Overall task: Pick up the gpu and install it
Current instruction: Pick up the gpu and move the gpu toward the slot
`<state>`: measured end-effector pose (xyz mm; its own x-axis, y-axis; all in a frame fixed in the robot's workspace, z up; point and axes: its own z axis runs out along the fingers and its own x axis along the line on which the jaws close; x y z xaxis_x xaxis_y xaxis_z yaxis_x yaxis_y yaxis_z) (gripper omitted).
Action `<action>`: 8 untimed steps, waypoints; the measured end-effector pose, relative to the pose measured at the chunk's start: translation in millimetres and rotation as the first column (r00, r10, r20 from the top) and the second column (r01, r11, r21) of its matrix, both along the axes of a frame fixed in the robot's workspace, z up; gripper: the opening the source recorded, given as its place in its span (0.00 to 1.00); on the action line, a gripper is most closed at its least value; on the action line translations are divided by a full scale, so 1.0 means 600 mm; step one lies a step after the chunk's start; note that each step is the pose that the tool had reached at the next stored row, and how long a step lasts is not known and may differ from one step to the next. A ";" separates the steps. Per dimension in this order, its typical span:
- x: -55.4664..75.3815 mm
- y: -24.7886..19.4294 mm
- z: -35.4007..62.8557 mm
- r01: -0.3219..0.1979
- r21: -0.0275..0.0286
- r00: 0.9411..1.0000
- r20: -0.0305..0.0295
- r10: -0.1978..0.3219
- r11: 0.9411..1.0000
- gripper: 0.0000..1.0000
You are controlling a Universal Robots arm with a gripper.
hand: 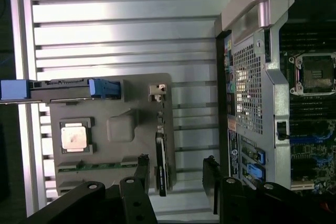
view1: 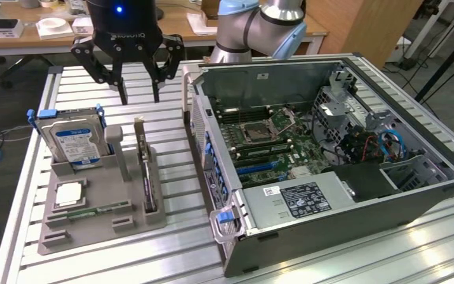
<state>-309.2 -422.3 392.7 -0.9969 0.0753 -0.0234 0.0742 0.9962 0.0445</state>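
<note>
Exterior view first: my hand (view1: pixel 139 90) hangs above the worktop (view1: pixel 330 260) with its fingers spread wide and nothing between them. It hovers clear of everything, above the grey holder (view1: pixel 93 222).

The graphics card (view1: pixel 145 177) stands on its edge in a slot of that holder, on the side nearest the computer case (view1: pixel 416 195). In the wrist view the card lies between my two fingers, closer to one of them, and well below them as far as I can judge.

So I judge the job has barely begun. The card is not gripped or lifted, and the blue slots (view1: pixel 255 168) on the main board look vacant to me. Both the pick-up and the fitting are left.

The holder also carries a hard drive (view1: pixel 73 142) with a blue label, upright, plus a processor chip (view1: pixel 68 194) lying flat and a memory stick (view1: pixel 97 210) standing on its long edge. The case lies on its side with the panel off, just beside the holder.

The worktop is ribbed aluminium, bright with glare. Behind it stand wooden desks (view1: pixel 22 44) with small white boxes, and cables trail on the floor at the exterior view's left.
</note>
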 end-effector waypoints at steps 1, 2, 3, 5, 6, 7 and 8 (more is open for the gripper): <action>0.000 -0.0005 0.000 0.000 0.000 1.000 0.000 0.000 1.000 0.53; 0.000 -0.0009 0.000 0.000 0.000 1.000 0.000 0.000 1.000 0.53; 0.000 -0.0013 0.000 0.000 0.000 1.000 0.000 0.000 1.000 0.53; 0.000 -0.0019 0.000 0.000 -0.001 1.000 0.000 0.000 1.000 0.53; 0.000 -0.0024 0.000 0.000 -0.001 1.000 0.000 0.000 1.000 0.53; 0.000 -0.0024 0.000 0.000 -0.001 1.000 0.000 0.000 1.000 0.53; 0.000 -0.0024 0.000 0.000 -0.001 1.000 0.000 0.000 1.000 0.53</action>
<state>-309.2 -423.7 392.5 -0.9969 0.0752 -0.0234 0.0742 0.9963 0.0438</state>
